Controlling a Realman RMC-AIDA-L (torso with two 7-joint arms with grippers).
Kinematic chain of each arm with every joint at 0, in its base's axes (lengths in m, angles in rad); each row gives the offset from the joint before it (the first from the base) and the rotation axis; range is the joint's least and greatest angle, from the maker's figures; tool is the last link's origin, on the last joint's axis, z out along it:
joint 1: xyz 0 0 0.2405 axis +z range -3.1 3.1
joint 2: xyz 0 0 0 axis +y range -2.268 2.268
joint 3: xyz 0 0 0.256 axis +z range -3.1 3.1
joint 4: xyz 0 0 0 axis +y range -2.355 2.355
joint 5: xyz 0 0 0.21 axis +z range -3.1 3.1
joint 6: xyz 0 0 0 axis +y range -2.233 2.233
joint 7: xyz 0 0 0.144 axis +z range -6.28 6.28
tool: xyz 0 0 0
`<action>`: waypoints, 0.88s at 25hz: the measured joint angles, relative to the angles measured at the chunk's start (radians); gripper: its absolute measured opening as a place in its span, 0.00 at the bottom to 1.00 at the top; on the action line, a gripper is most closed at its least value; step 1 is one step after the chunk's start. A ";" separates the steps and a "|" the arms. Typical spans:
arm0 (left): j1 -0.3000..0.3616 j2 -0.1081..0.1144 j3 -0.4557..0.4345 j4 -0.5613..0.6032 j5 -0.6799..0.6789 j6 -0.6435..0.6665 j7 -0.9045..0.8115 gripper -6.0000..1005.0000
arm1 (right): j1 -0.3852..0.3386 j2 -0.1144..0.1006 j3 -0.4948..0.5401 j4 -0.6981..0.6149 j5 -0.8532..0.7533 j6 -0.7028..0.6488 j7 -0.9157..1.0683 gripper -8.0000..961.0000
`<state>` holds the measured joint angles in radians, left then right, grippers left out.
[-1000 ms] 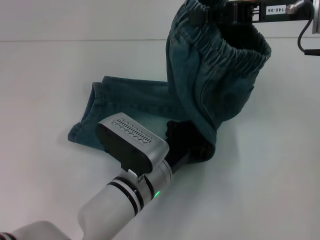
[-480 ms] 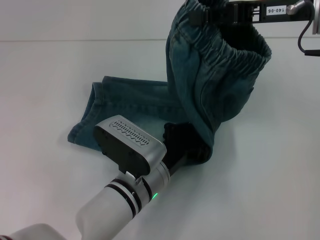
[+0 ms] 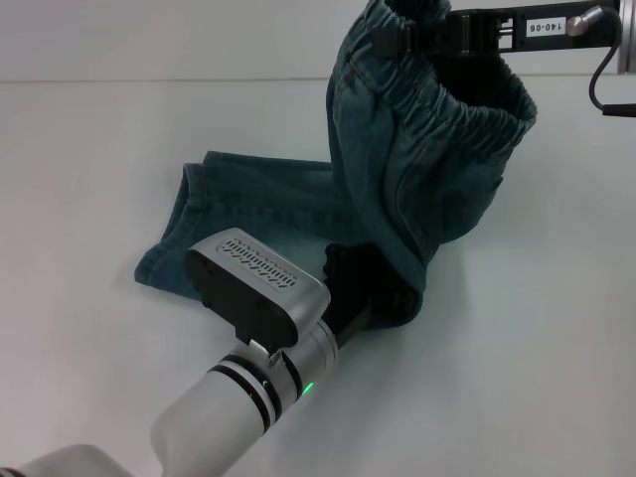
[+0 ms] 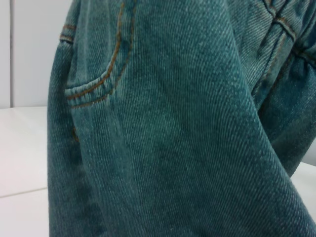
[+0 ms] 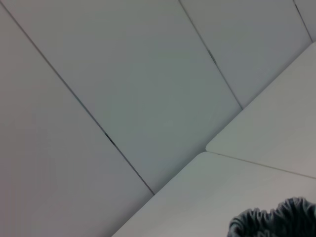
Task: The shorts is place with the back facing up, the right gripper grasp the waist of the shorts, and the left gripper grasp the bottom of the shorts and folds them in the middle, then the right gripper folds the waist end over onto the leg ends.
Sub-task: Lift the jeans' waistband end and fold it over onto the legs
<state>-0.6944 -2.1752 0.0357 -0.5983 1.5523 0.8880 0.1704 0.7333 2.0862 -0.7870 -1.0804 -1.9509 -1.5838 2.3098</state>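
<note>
The right tool [image 3: 397, 40] pinches the waist [image 3: 467, 104], lifting the shorts [image 3: 397, 169] above the table [image 3: 79, 149]; the left tool [image 3: 373, 288] pins the legs' middle at the fold, its grip indiscernible; carry the waist low toward the hems, keeping edges aligned.

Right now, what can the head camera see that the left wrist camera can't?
Only the head view shows both arms: the right gripper holding the waist up high, and the left gripper low at the shorts' edge on the white table. Only the left wrist view shows a pocket's orange stitching up close. Both show the denim shorts.
</note>
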 joint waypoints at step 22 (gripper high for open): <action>0.023 0.000 -0.008 -0.003 0.000 0.016 0.000 0.01 | 0.114 -0.015 -0.165 0.212 -0.008 0.152 -0.067 0.10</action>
<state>-0.6718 -2.1752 0.0282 -0.6015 1.5523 0.9037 0.1707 0.8474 2.0711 -0.9522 -0.8685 -1.9592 -1.4313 2.2432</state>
